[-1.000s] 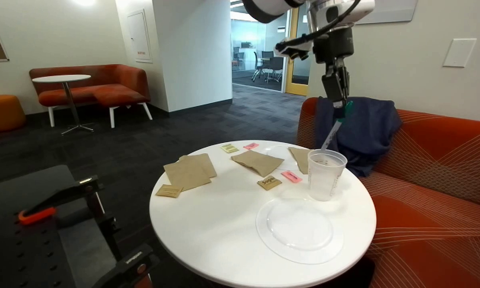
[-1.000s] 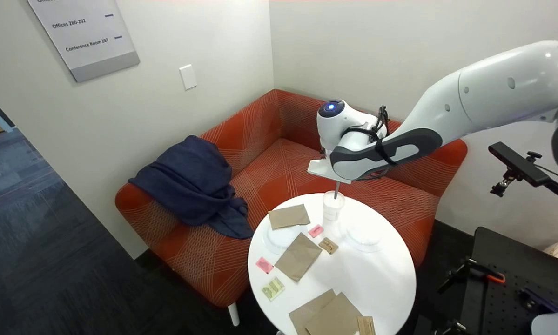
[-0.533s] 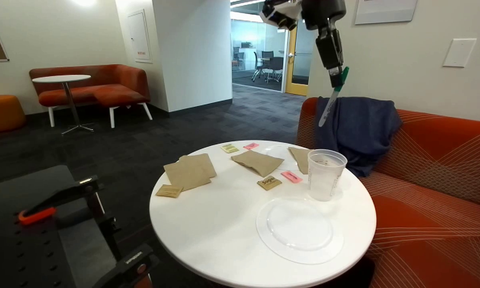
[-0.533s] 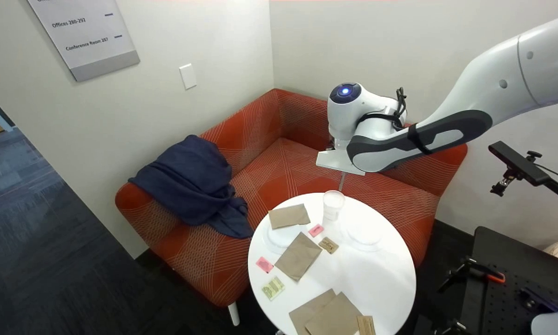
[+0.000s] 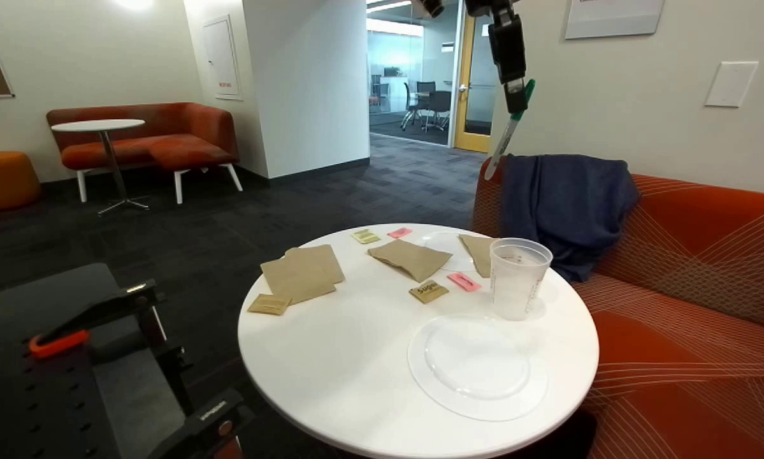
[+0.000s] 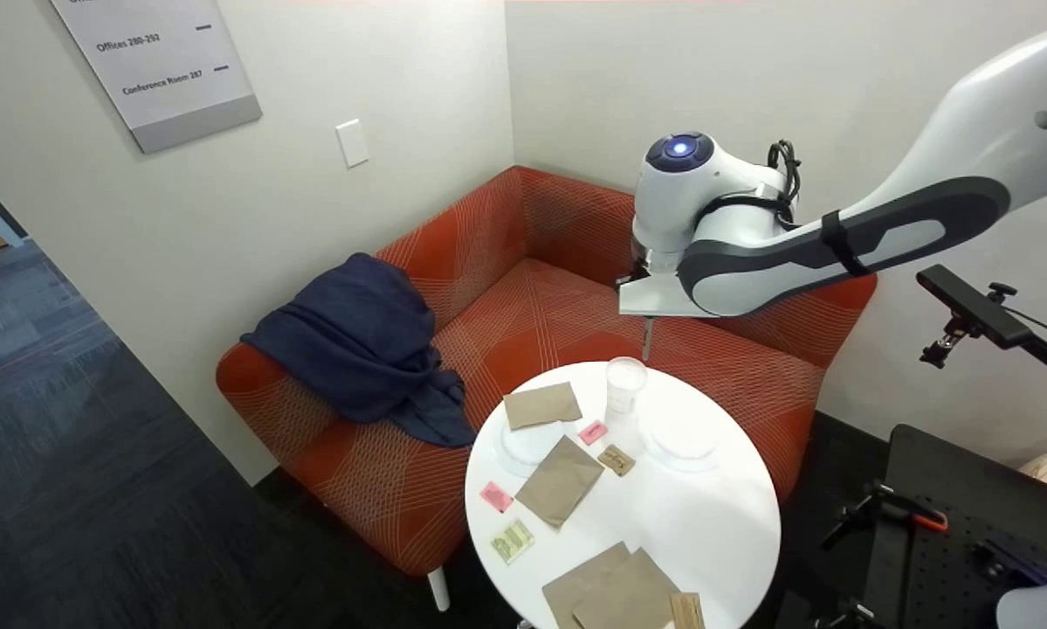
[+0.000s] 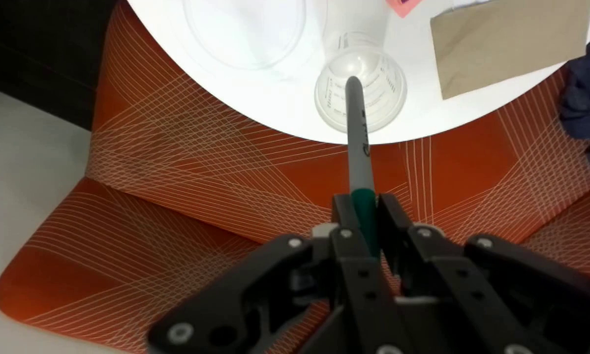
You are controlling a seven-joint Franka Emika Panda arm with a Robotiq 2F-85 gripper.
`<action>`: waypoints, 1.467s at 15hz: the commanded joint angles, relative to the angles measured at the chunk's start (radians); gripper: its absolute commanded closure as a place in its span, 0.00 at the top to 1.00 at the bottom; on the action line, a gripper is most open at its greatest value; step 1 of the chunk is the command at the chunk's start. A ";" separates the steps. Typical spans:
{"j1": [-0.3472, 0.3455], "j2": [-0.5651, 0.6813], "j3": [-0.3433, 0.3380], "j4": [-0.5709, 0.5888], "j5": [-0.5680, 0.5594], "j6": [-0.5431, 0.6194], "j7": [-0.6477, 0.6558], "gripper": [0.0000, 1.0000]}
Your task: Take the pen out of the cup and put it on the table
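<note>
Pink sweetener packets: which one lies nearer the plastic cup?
The pink sweetener packet beside the brown Sugar packet; the other pink sweetener packet, farther from the plastic cup, lies by the yellow-green packet.

Pen [image 7: 359, 152]: pale grey barrel with dark lettering, green upper end. Fingers [image 7: 345, 221]: black. Cup [image 5: 517, 290]: clear, with dark printed markings. Tabletop [image 5: 350, 370]: plain white. Napkins [image 5: 411, 257]: brown. Packets [image 5: 464, 281]: pink, yellow-green and tan. Near sofa [image 5: 681, 280]: red-orange, crossed by fine pale lines. Cloth [image 5: 561, 210]: navy blue. Far stool [image 5: 4, 181]: orange.
</note>
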 commanded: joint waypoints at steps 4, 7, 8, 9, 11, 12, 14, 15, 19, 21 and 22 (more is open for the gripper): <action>-0.076 -0.056 0.087 -0.043 0.107 -0.018 -0.349 0.04; -0.086 -0.039 0.102 -0.027 0.153 -0.047 -0.500 0.04; -0.086 -0.031 0.105 -0.017 0.162 -0.063 -0.548 0.04; -0.085 -0.023 0.106 -0.010 0.169 -0.078 -0.590 0.04; -0.084 -0.003 0.112 0.014 0.178 -0.121 -0.677 0.04; -0.083 0.007 0.115 0.025 0.179 -0.142 -0.718 0.04; -0.082 0.025 0.121 0.041 0.179 -0.174 -0.801 0.04; -0.082 0.035 0.124 0.049 0.177 -0.189 -0.840 0.04; -0.082 0.075 0.141 0.082 0.172 -0.233 -0.981 0.04; -0.079 0.095 0.148 0.094 0.163 -0.241 -1.029 0.04; -0.077 0.103 0.151 0.095 0.157 -0.237 -1.050 0.04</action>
